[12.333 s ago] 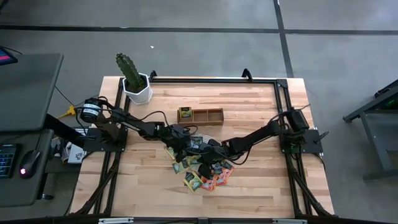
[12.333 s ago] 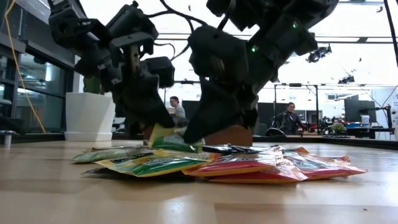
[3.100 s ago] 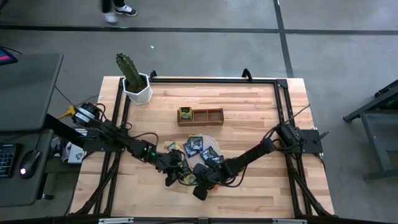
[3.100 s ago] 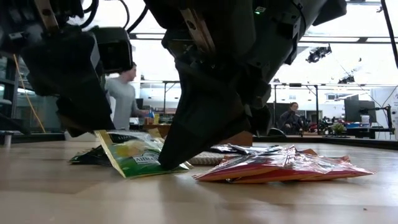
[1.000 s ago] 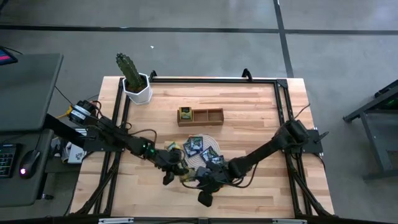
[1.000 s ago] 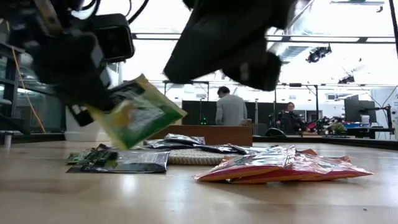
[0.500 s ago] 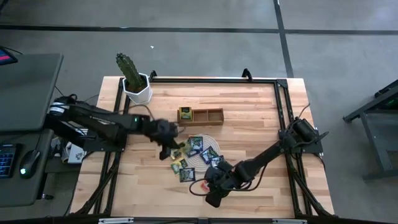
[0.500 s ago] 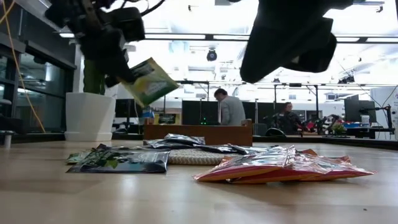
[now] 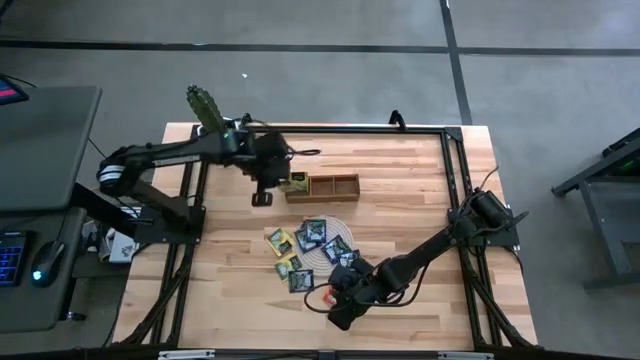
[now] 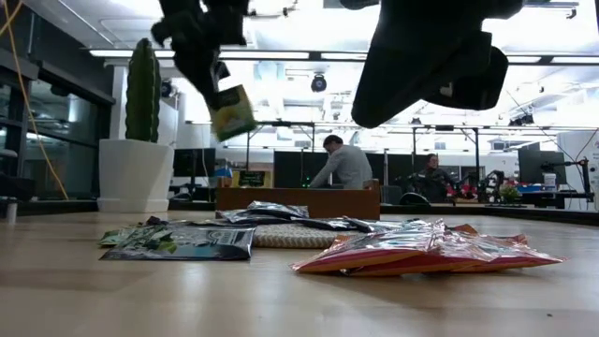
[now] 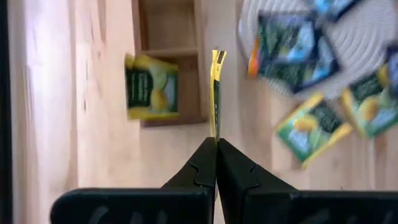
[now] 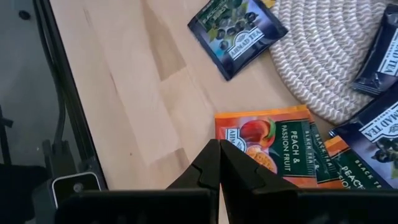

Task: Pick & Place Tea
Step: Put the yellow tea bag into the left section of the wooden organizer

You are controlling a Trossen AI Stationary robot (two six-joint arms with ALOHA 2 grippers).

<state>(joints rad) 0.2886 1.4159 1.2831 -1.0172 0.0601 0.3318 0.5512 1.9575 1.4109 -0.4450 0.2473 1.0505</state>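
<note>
Yellow-green sachet (image 11: 216, 93) | edge-on, pinched in left end effector (image 11: 216, 146) | right end effector (image 12: 219, 152) closed, empty

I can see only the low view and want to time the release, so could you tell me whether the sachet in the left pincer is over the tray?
Observer: Not quite. In the left wrist view, the left pincer is shut on the held sachet, which hangs edge-on just outside the wooden tray wall, beside the end compartment.
Operator: Thank you. Is there anything in that compartment?
Observer: Yes, a second yellow-green sachet leans in it.
Operator: And is the right pincer carrying anything?
Observer: No. In the right wrist view, the right pincer is shut on nothing, above an orange-red sachet beside the round mat.
</note>
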